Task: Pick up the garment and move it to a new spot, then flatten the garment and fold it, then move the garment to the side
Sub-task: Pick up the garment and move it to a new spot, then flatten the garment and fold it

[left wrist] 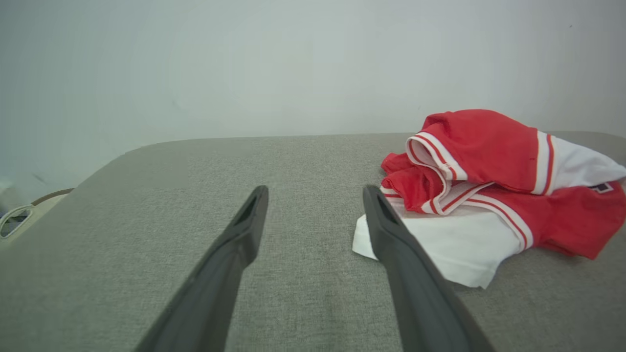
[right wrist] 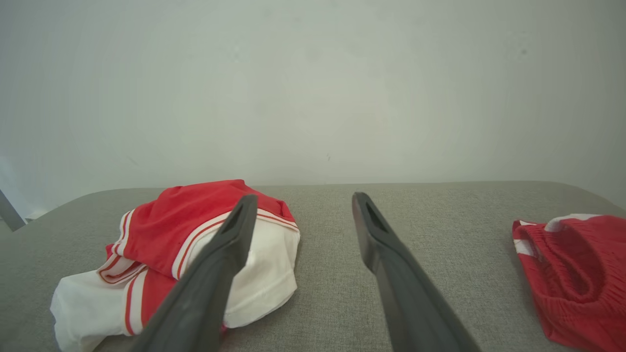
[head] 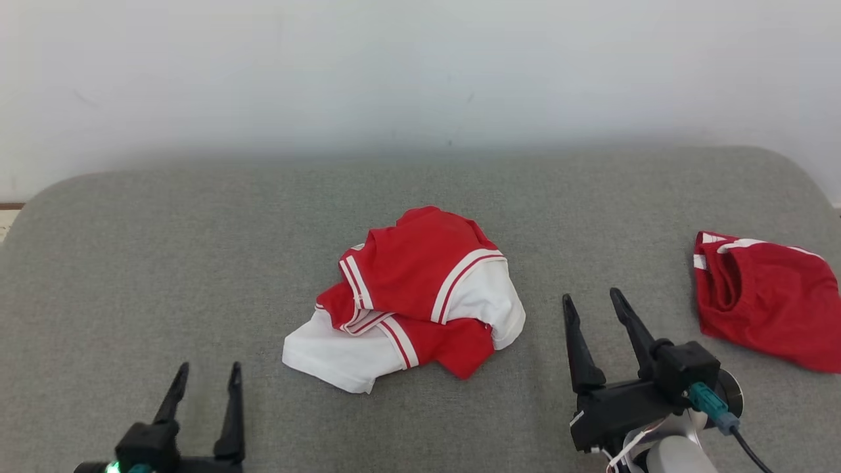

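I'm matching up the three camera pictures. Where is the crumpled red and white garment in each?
Head view: garment at centre.
Left wrist view: garment at middle right.
Right wrist view: garment at lower left.
Shared landmark: grey cushion meeting white wall.

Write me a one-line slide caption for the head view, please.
Open left gripper and right gripper flank a crumpled red-and-white garment on grey fabric.

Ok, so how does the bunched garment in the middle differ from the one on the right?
The middle garment is red with big white panels; the right garment is nearly all red with thin white trim. The middle garment is heaped in overlapping folds; the right garment lies flatter, its opening showing. Both rest on the grey surface.
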{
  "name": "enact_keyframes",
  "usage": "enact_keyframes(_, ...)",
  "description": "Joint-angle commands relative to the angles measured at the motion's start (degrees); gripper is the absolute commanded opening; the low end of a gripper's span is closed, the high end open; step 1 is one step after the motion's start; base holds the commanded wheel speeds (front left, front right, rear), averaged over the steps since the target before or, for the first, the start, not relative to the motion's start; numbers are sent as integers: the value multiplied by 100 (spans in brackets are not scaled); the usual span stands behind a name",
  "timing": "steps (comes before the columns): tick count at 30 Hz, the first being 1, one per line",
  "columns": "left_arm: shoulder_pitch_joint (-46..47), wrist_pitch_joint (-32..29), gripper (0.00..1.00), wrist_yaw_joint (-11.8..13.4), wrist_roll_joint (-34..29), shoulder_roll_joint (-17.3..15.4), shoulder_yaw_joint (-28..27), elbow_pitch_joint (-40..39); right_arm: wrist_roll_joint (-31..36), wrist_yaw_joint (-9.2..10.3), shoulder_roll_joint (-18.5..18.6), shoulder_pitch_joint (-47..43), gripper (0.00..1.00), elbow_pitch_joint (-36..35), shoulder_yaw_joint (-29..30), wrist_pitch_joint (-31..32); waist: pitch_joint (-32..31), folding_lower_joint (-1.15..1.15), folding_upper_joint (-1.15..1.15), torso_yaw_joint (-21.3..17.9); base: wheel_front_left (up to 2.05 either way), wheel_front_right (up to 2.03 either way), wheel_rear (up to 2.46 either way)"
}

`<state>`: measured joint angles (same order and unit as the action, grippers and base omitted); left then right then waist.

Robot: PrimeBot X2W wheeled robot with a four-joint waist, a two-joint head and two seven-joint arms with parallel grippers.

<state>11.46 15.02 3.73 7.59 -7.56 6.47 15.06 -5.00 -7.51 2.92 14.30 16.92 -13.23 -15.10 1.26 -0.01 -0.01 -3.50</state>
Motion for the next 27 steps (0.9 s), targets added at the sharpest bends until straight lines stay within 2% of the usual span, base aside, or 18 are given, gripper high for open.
enact_keyframes(1,-231,21,100,76,-47,-1,-163,-75,-15,3,0,-147,100,2,-20,-4,-60,1,1,47,0,0,0)
enact_keyframes(10,-1109,21,100,344,-114,191,-1033,-565,39,3,-1,-306,100,52,1,-4,-98,1,1,69,0,0,0)
enact_keyframes(16,-1331,21,100,269,-206,323,-1166,-764,134,3,-1,-317,100,94,21,-4,-70,1,1,196,0,0,0)
enact_keyframes(23,-1096,21,100,83,-157,426,-1119,-720,259,3,-2,-33,100,210,-342,-4,63,1,1,553,0,0,0)
enact_keyframes(27,-1024,21,100,-3,-152,451,-1031,-718,493,3,20,359,100,516,-622,-4,197,1,1,806,0,0,0)
